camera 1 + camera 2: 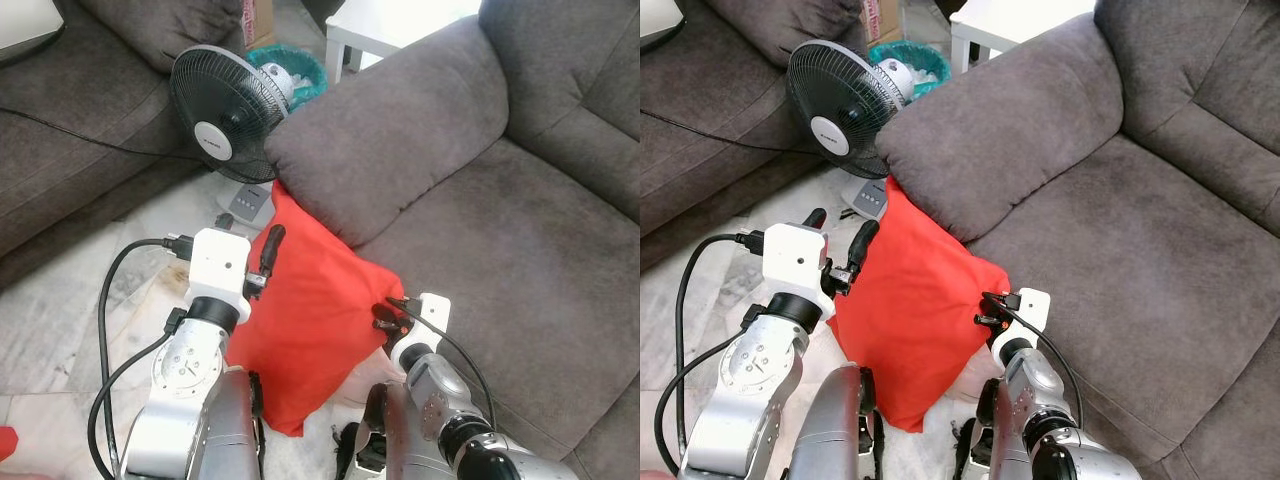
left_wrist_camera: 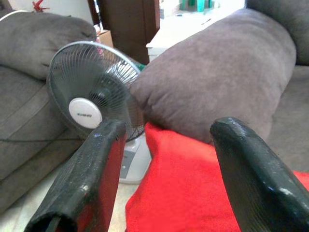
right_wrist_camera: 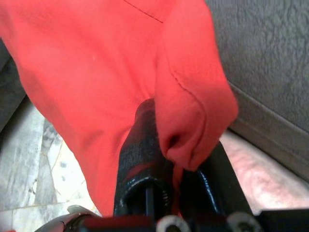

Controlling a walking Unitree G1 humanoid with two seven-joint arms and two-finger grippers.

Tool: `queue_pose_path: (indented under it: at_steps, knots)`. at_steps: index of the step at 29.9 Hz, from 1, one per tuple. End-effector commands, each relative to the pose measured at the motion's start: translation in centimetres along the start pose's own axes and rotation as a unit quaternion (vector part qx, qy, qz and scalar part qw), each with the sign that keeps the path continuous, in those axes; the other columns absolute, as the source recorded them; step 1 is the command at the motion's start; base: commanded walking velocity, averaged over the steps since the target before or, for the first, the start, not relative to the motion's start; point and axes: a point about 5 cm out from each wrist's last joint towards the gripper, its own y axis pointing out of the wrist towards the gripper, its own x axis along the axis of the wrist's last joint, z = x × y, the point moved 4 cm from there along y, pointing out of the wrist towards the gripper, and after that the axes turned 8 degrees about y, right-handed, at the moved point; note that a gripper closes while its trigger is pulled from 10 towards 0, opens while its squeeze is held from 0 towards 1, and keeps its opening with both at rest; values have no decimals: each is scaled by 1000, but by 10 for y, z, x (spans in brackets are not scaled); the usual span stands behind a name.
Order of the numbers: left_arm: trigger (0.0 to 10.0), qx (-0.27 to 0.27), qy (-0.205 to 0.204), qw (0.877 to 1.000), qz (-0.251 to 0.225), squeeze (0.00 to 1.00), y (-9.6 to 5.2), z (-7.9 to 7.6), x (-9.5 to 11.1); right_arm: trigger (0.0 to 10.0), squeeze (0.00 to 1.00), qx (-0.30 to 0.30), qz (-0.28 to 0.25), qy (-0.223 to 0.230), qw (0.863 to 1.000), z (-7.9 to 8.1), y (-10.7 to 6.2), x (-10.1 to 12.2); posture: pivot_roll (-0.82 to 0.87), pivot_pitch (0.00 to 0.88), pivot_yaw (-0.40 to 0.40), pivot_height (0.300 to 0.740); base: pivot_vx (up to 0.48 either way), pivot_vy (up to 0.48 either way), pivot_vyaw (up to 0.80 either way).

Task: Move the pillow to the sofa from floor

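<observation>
Left eye view: red pillow (image 1: pixel 310 320) standing on the marble floor (image 1: pixel 60 300), leaning against the front of the grey sofa (image 1: pixel 520 230), its top corner tucked under the sofa armrest (image 1: pixel 400 140). Left tool (image 1: pixel 268 255) at the pillow's left edge, one black finger lying on the red cloth. Right tool (image 1: pixel 385 315) at the pillow's right corner, just beside the sofa seat. Black fan (image 1: pixel 225 110) on the floor behind the pillow, near the armrest. Green bin (image 1: pixel 300 70) and white desk (image 1: pixel 380 30) further back.

Right eye view: same scene. Second grey sofa (image 1: pixel 700 120) on the left, black cable (image 1: pixel 700 125) across it.

Left wrist view: fingers (image 2: pixel 82 183) spread wide, holding nothing; red pillow between and beyond them, fan and armrest behind.

Right wrist view: fingers (image 3: pixel 140 159) closed narrow on a fold of the pillow's corner, red cloth bulging out between them. Sofa front on one side, floor on the other.
</observation>
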Motion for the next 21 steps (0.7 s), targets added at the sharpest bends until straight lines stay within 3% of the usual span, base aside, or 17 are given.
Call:
queue_pose_path:
  at_steps: [1,7,8,9,10,14,16,21]
  knots:
    - [10000,-3,-1,1000,4,0,-1,-1,-5,0,0,5,-6,-8,1000,0,0,3,349,196,-77,625,0,0,0]
    - [10000,-3,3,1000,10,0,2,-1,-14,0,0,12,-48,-28,998,0,0,21,323,168,-73,625,0,0,0]
    - [10000,-3,3,1000,10,0,3,-1,-14,4039,0,15,-56,-34,998,0,0,25,313,158,-72,625,0,0,0]
    - [10000,-3,3,1000,9,0,3,-2,-15,4039,0,18,-62,-37,997,0,-1,28,313,158,-72,625,0,0,0]
    - [10000,-5,2,1000,6,0,6,-3,-15,10000,0,19,-85,-53,995,-2,-2,38,301,147,-72,625,0,0,0]
    - [10000,-6,2,1000,3,0,9,-4,-16,10000,0,18,-112,-89,990,-3,-4,53,286,133,-69,625,0,0,0]
    - [10000,-7,2,1000,-1,0,11,-4,-17,10000,0,21,-152,-131,979,-3,-9,72,273,125,-66,625,0,0,0]
    - [10000,-7,3,1000,-1,0,11,-3,-19,10000,0,36,-194,-175,964,2,-14,93,258,120,-59,625,0,0,0]
